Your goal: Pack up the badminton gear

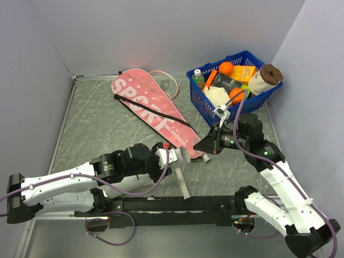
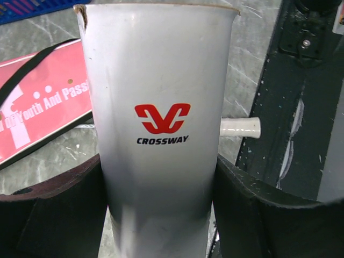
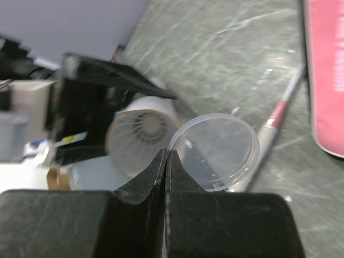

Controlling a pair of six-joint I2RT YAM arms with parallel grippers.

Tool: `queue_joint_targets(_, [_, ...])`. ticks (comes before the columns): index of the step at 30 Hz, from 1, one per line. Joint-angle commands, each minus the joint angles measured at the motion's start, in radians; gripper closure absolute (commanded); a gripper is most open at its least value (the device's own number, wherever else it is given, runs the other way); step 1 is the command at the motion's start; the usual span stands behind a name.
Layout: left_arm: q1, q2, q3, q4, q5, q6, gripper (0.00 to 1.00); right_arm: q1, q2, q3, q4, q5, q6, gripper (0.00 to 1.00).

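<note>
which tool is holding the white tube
The left tool, clamped around the white CROSSWAY tube; the right tool is instead pinched shut on the rim of a clear round lid.

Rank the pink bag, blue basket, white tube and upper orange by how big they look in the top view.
1-2. pink bag and blue basket: too close to rank. The bag is longer, the basket wider.
3. white tube: only partly visible, so its place is unsure.
4. upper orange: smallest.
</note>
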Motion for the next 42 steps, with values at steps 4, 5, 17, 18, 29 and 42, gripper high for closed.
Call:
queue_joint_targets(4, [-0.005, 0.000, 0.058, 0.013, 0.072, 0.025, 0.99, 0.057, -0.015, 0.059, 0.061, -0.148, -0.037, 1.00])
queue_joint_targets(5, [-0.004, -0.003, 0.057, 0.014, 0.075, 0.025, 0.99, 0.065, -0.015, 0.056, 0.064, -0.150, -0.037, 1.00])
queue_joint_targets(17, [-0.004, -0.031, 0.052, 0.019, 0.077, 0.028, 0.99, 0.149, 0.027, 0.050, 0.100, -0.148, -0.032, 1.00])
queue_joint_targets(18, [-0.004, -0.033, 0.052, 0.019, 0.077, 0.029, 0.99, 0.154, 0.029, 0.050, 0.103, -0.145, -0.032, 1.00])
queue_joint_targets(29, [-0.004, -0.033, 0.052, 0.019, 0.075, 0.031, 0.99, 0.200, 0.047, 0.047, 0.126, -0.159, -0.025, 1.00])
queue_joint_targets(42, [-0.004, -0.033, 0.051, 0.021, 0.063, 0.028, 0.99, 0.215, 0.021, 0.027, 0.124, -0.180, -0.020, 1.00])
